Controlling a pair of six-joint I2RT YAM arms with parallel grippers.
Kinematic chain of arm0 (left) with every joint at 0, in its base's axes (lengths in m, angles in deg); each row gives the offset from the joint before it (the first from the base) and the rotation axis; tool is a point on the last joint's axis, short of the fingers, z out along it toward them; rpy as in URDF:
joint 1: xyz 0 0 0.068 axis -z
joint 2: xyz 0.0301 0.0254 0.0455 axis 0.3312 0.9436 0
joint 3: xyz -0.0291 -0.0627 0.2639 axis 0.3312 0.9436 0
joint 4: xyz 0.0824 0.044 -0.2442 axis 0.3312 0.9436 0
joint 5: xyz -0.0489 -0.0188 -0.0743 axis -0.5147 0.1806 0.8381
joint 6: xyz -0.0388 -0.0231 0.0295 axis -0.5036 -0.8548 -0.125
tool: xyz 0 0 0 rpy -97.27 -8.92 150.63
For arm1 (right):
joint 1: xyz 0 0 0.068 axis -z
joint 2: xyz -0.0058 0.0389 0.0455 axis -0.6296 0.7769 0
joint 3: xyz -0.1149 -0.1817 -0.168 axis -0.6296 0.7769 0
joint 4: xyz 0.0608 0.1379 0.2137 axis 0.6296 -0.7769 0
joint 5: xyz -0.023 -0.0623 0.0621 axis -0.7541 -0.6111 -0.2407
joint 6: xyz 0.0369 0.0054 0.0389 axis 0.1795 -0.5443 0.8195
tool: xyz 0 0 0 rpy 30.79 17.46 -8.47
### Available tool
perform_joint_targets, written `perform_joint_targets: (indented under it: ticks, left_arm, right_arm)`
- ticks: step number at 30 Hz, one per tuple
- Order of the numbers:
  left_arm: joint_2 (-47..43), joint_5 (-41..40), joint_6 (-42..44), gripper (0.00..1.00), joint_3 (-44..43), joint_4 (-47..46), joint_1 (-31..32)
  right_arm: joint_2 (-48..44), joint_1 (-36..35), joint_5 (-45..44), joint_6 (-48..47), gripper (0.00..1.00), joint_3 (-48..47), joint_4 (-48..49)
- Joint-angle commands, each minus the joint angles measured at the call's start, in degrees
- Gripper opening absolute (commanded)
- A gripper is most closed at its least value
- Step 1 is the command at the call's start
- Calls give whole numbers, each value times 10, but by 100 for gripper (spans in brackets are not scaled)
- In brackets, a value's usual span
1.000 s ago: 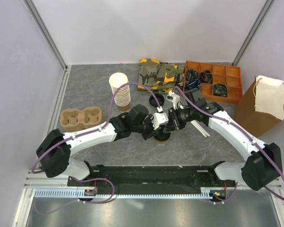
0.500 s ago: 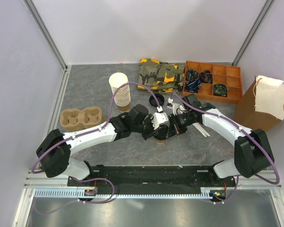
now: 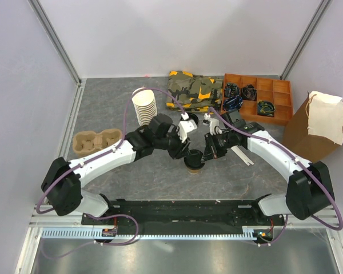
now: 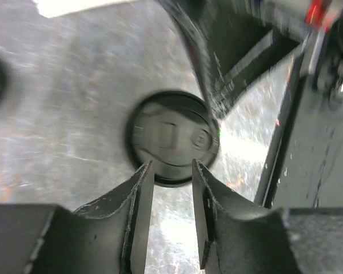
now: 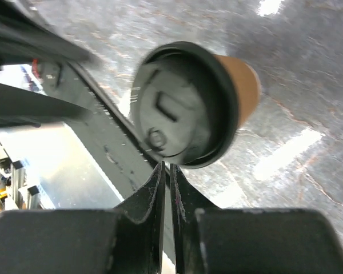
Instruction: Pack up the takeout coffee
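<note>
The takeout coffee (image 3: 194, 162), a small brown paper cup with a round black lid, stands upright on the grey table between the two arms. In the left wrist view the lid (image 4: 172, 137) lies just beyond my left gripper (image 4: 172, 166), which is open and empty, its tips at the lid's near rim. In the right wrist view the cup (image 5: 244, 90) shows its brown side under the lid (image 5: 183, 108); my right gripper (image 5: 167, 166) is shut and empty just beside the rim. From above, the left gripper (image 3: 187, 152) and the right gripper (image 3: 206, 153) flank the cup.
A stack of lidless cups (image 3: 144, 106) and a cardboard cup carrier (image 3: 97, 141) are at the left. A camouflage cloth (image 3: 194, 89), an orange compartment tray (image 3: 257, 98) and a brown paper bag (image 3: 317, 128) are at the back right. A white stick (image 3: 240, 154) lies right of the cup.
Both grippers are still close to the cup. The left arm rose a little, and the lidded cup still stands between them.
</note>
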Motion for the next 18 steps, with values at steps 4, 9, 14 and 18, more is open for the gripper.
perform_joint_targets:
  ticks: [4,9,14,18]
  left_arm:
    - [-3,25,-33,41,-26,18,-34]
    - [13,33,-26,41,-12,10,-34]
    - [16,40,-23,42,1,7,-33]
    - [11,36,-22,38,5,3,-33]
  right_arm:
    - [53,4,-56,-17,13,-27,16]
    - [73,4,-65,-26,13,-48,27]
    - [102,3,-81,-32,12,-71,35]
    - [111,7,-75,-36,12,-90,33]
